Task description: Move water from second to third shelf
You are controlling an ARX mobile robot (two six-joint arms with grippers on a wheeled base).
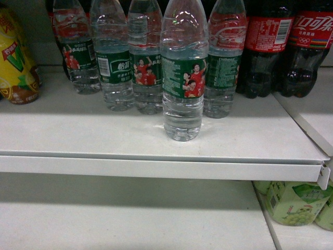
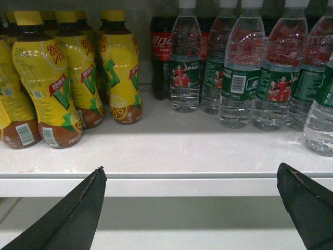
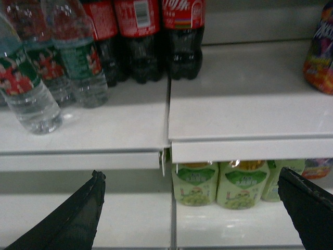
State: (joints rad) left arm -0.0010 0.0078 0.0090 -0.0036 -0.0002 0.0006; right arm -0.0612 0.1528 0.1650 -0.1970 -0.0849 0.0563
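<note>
A clear ribbed plastic water bottle with a dark green label [image 1: 182, 73] stands upright near the front edge of the white metal shelf [image 1: 156, 151]. Four matching water bottles [image 1: 114, 57] line up behind it, beside dark cola bottles with red labels [image 1: 286, 47]. No gripper shows here.

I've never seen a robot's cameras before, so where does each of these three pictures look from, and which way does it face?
Head: rides on the robot, slanting down at the front clear ribbed water bottle with dark green label on the white shelf; no robot parts show.
Left wrist: on the left arm, facing yellow drink bottles; open left gripper below.
Right wrist: on the right arm, facing dark cola bottles; open right gripper below.
All three show the water bottles.
</note>
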